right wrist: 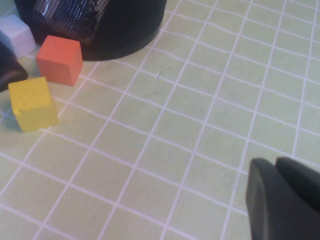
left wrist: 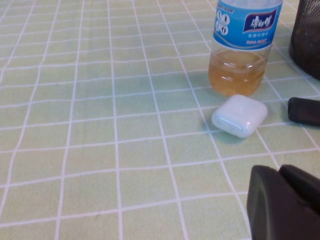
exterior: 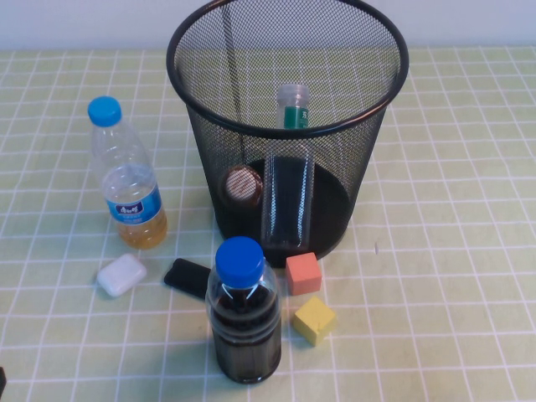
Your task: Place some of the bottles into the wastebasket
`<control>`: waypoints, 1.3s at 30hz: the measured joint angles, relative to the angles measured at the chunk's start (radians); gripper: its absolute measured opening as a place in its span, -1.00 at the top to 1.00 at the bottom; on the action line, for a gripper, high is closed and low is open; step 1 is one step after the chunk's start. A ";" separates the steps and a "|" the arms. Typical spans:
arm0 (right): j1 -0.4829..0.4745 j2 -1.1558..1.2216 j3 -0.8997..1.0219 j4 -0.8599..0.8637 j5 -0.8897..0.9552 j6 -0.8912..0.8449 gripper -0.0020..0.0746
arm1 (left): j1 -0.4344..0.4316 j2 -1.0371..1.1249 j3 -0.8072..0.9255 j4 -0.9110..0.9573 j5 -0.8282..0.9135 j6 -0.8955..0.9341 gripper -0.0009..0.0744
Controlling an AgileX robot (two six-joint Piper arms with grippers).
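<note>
The left gripper (left wrist: 286,200), clenched on nothing, sits at the lower right of the left wrist frame, near a white case (left wrist: 239,115) and the slim blue-labelled bottle (left wrist: 242,46) at the top. The right gripper (right wrist: 285,197), also clenched and empty, fills the lower right of the right wrist frame, well apart from the orange cube (right wrist: 60,59) and yellow cube (right wrist: 32,103) at the left. In the high view, upper centre, the wastebasket (exterior: 289,126) holds one bottle (exterior: 290,180) leaning upright and a small round brown object beside it, with the dark-liquid bottle (exterior: 244,311) standing in front.
</note>
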 joint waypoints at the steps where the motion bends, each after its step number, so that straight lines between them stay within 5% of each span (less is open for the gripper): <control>1: 0.000 0.000 0.000 0.000 0.000 0.000 0.97 | 0.000 0.000 0.000 0.000 0.000 0.000 0.99; 5: -0.032 -0.045 0.000 0.003 0.008 0.000 0.97 | 0.002 0.000 0.000 0.000 0.000 0.000 0.99; 12: -0.237 -0.221 0.025 -0.041 -0.019 0.019 0.97 | 0.002 -0.001 0.000 0.000 0.000 0.000 0.99; 23: -0.486 -0.492 0.309 -0.027 -0.218 0.060 0.97 | 0.002 -0.001 0.000 0.000 0.000 0.000 0.99; 30: -0.567 -0.575 0.389 0.009 -0.127 0.125 0.97 | 0.002 -0.001 0.000 0.000 0.000 0.000 0.99; 39: -0.599 -0.606 0.389 0.107 0.008 -0.134 0.97 | 0.002 -0.001 0.000 0.000 0.000 0.000 0.99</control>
